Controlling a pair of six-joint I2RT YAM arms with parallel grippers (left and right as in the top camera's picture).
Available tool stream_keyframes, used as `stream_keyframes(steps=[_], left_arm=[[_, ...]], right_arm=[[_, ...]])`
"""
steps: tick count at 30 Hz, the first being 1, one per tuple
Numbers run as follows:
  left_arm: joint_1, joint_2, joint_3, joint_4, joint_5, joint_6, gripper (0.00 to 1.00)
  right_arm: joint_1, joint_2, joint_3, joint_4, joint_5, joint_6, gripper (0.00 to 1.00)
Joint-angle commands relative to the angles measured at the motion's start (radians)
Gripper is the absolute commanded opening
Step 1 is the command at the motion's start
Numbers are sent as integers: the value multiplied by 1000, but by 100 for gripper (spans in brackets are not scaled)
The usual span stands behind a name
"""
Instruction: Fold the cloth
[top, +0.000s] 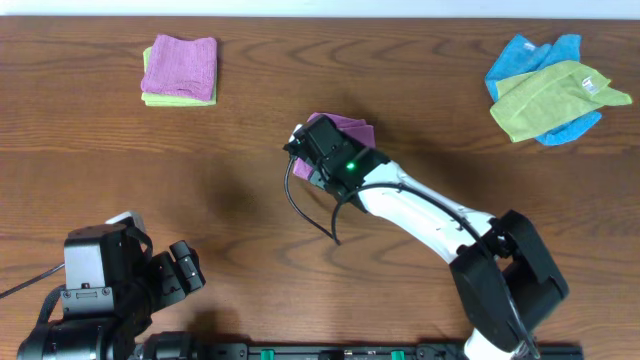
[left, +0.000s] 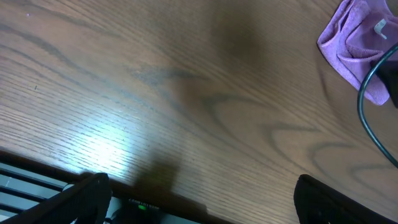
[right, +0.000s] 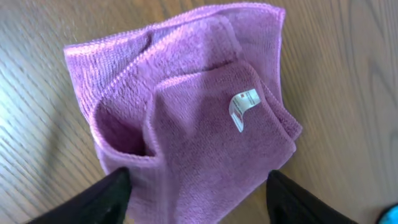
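Note:
The violet-purple cloth (top: 345, 127) lies loosely folded in layers at the table's middle. In the right wrist view the cloth (right: 186, 93) shows a small white tag (right: 244, 109) on its top layer. My right gripper (right: 198, 183) is open, its two black fingers spread on either side of the cloth's near end, holding nothing. In the overhead view the right gripper (top: 318, 138) covers the cloth's near-left part. My left gripper (top: 185, 265) is open and empty near the front-left edge. In the left wrist view the left gripper (left: 199, 186) is over bare wood, and the cloth (left: 354, 43) shows far right.
A pinker purple folded cloth (top: 182, 62) lies on a lime-green one at the back left. A heap of blue and green cloths (top: 550, 95) lies at the back right. A black cable (top: 305, 210) loops from the right arm over the table.

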Motion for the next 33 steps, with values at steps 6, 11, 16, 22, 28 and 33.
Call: stream_keyframes(steps=[6,11,16,22,28,33], left_arm=[[2,-1,-7,8,-5,-11,95],[2,-1,-7,14,-7,-11,95],[2,-1,-7,14,-27,-12,95],[2,-1,-7,14,-27,-12,95],[2,-1,-7,14,-27,-12,95],[2,-1,-7,15,-29,-12,95]], right_arm=[[14,7,13,-35,-72,28,75],[2,10,13,-26,-94,28,73],[2,27,13,-40,-140,36,71],[2,79,13,-10,-140,36,65],[2,121,13,13,-104,35,33],[2,119,29,25,-12,35,25]])
